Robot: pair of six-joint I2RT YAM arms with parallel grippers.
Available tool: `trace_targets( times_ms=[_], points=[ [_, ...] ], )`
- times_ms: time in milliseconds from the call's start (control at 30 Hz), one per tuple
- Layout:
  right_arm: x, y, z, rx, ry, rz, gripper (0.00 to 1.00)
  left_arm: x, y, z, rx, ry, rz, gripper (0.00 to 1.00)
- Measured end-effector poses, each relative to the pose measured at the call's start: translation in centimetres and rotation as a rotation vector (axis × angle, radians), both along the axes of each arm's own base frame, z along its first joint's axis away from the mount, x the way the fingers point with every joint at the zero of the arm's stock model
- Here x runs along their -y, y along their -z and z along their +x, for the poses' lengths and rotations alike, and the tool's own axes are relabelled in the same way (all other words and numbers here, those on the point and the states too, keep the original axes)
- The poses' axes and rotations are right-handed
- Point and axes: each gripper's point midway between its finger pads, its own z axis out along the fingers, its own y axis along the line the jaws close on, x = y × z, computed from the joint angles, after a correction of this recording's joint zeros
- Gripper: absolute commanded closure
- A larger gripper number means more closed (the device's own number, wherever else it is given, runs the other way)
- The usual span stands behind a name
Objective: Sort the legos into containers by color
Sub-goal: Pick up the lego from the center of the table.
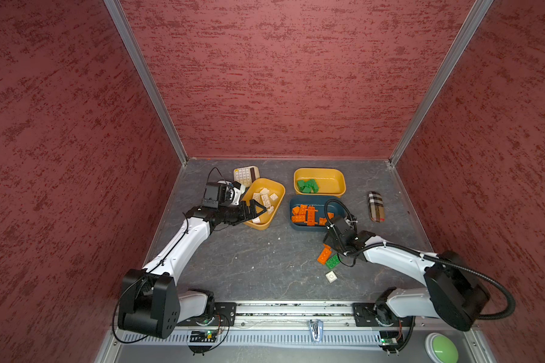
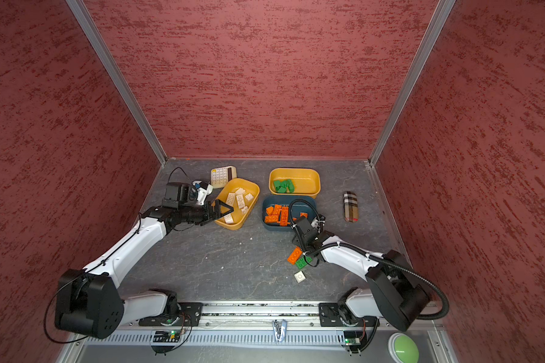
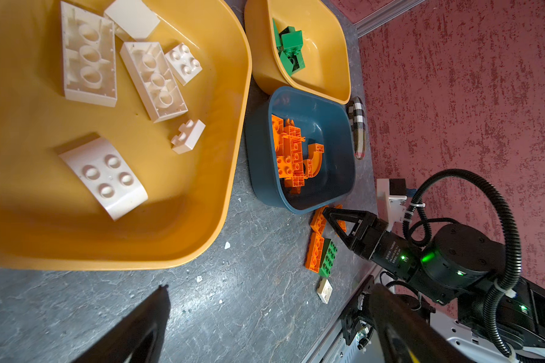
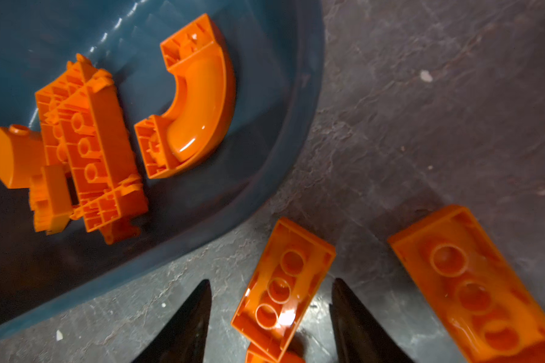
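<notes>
My right gripper (image 4: 270,283) is open and low over the table beside the teal container (image 1: 291,204). Its jaws straddle an upside-down orange lego (image 4: 283,292), with a gap on each side. A second orange lego (image 4: 472,283) lies next to it. Nearby on the table are a green lego (image 1: 333,261) and a small white lego (image 1: 331,276). The teal container holds several orange legos (image 1: 307,215). My left gripper (image 1: 260,213) is open and empty over the near rim of the yellow container (image 1: 277,188) of white legos (image 1: 265,198). The other yellow container (image 1: 320,171) holds green legos (image 1: 308,185).
A cream calculator (image 1: 245,175) lies behind the white-lego container, close to the left wrist. A plaid case (image 1: 376,206) lies right of the teal container. The arms' rail (image 1: 296,309) runs along the front edge, with a green button (image 1: 442,349) at the front right. Red walls enclose three sides.
</notes>
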Motion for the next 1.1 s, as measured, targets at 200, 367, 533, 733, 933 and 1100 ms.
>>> trace_targets(
  times_ms=[200,367,533,733,933,1100],
  points=[
    [0.5,1.1,0.3,-0.011,0.016,-0.047,0.42,0.1,0.1,0.0,-0.006,0.006,-0.004,0.01],
    [1.0,1.3,1.0,0.003,0.026,-0.098,0.46,0.2,0.3,-0.1,-0.011,0.011,-0.007,0.00],
    [1.5,1.4,1.1,0.005,0.028,-0.138,0.47,0.2,0.3,-0.1,-0.008,0.016,-0.003,0.01],
    [1.8,1.6,0.3,-0.011,0.008,-0.187,0.48,0.2,0.6,0.0,-0.014,0.019,-0.001,0.01],
    [2.5,1.8,-0.9,-0.040,-0.010,-0.253,0.49,0.2,0.9,0.1,-0.023,0.021,0.002,0.01],
    [2.5,1.9,-1.0,-0.049,-0.021,-0.267,0.54,0.2,1.0,0.1,-0.024,0.022,0.002,0.00]
  ],
)
